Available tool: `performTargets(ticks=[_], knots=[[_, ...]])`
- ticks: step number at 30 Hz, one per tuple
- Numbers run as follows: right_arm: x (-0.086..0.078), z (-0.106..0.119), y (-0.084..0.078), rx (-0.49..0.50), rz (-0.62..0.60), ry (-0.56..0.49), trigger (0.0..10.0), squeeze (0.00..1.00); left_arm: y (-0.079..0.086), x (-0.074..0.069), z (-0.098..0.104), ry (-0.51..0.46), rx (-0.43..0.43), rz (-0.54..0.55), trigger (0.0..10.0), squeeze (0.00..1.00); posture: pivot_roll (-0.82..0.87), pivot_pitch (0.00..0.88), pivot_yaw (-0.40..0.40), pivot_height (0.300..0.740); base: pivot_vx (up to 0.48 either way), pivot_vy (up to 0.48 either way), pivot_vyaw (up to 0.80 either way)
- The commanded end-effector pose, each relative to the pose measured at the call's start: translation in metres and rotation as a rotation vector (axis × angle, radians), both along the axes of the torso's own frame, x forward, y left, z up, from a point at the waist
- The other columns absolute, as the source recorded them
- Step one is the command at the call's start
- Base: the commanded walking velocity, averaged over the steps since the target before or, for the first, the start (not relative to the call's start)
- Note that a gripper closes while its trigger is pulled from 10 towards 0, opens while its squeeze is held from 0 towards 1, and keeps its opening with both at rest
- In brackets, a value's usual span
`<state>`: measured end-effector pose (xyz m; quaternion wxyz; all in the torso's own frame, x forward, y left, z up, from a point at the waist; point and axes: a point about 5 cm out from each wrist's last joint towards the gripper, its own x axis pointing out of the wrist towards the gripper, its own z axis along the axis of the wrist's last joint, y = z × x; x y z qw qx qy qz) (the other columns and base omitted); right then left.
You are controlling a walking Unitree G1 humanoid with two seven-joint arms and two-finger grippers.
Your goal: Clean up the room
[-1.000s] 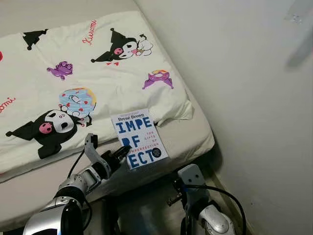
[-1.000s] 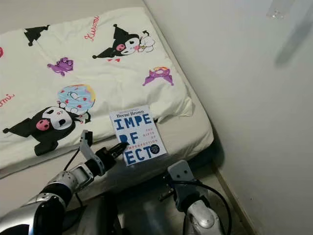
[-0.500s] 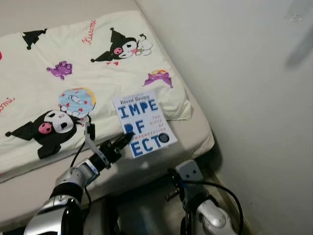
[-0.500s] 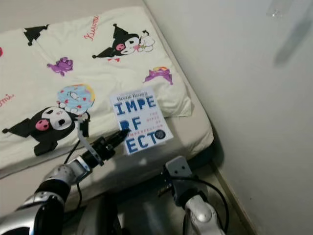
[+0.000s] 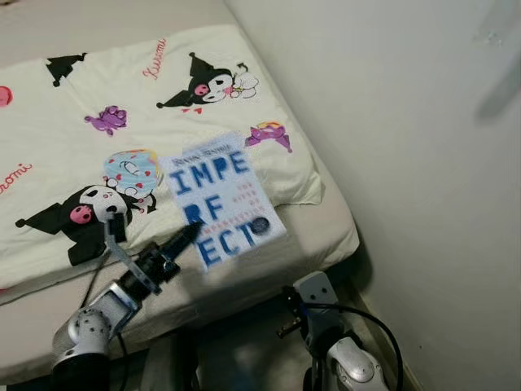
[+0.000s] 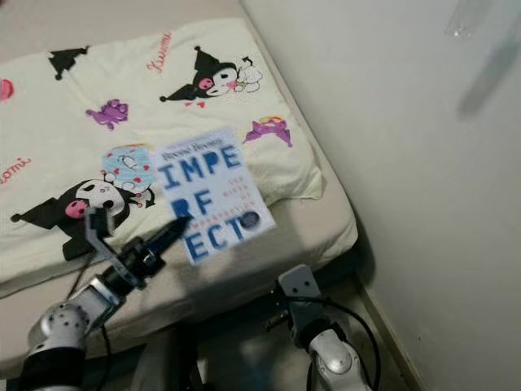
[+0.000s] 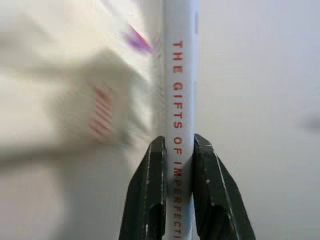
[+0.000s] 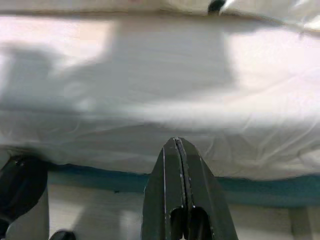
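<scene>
A white book (image 5: 218, 204) with big blue letters on its cover is held up above the bed's near right corner. My left gripper (image 5: 186, 235) is shut on its lower left edge. In the left wrist view the two black fingers (image 7: 155, 195) clamp the book's white spine (image 7: 178, 100), which carries red lettering. My right gripper (image 8: 177, 150) hangs low beside the bed with its fingers pressed together and nothing between them; its arm (image 5: 326, 326) is at the bottom right of the head views.
The bed (image 5: 326, 236) carries a cream blanket (image 5: 122, 90) printed with cartoon figures. A plain white wall (image 5: 407, 163) runs along the bed's right side, with no floor showing between them.
My left gripper has lifted the book off the mattress corner and carried it up and to the left, tilting it. The right arm has stayed where it was.
</scene>
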<state>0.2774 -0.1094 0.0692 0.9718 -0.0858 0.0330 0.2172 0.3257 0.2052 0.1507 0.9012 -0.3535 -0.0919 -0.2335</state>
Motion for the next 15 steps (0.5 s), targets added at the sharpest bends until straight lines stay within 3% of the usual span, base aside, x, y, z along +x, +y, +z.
performTargets(ticks=[1, 3, 4, 6, 9, 15], knots=[[-0.005, -0.010, 0.001, 0.006, -0.005, 0.028, 10.0, 0.00, 0.011, -0.002, -0.003, 0.018, 0.090, 0.178, 8.6, 0.00, -0.07, 0.276, 0.027, 0.571, 0.000, 0.000, 0.00], [-0.005, -0.010, 0.001, 0.006, -0.005, 0.028, 10.0, 0.00, 0.011, -0.002, -0.003, 0.018, 0.090, 0.178, 8.6, 0.00, -0.07, 0.276, 0.027, 0.571, 0.000, 0.000, 0.00], [-0.003, -0.009, 0.001, 0.009, -0.009, 0.024, 10.0, 0.00, 0.009, -0.004, 0.000, 0.020, 0.149, 0.232, 10.0, 0.00, -0.07, 0.271, 0.025, 0.571, 0.000, 0.000, 0.00], [-0.001, -0.009, 0.001, 0.011, -0.013, 0.019, 10.0, 0.00, 0.005, -0.005, 0.004, 0.012, 0.198, 0.266, 10.0, 0.00, -0.06, 0.266, 0.025, 0.571, 0.000, 0.000, 0.00], [0.003, -0.007, -0.001, 0.013, -0.026, 0.007, 10.0, 0.00, -0.017, -0.013, 0.012, -0.014, 0.313, 0.275, 10.0, 0.00, -0.06, 0.261, 0.025, 0.571, 0.000, 0.000, 0.00], [0.006, -0.006, -0.002, 0.015, -0.036, -0.012, 10.0, 0.00, -0.028, -0.022, 0.011, 0.013, 0.329, 0.311, 10.0, 0.00, -0.05, 0.253, 0.020, 0.571, 0.000, 0.000, 0.00]])
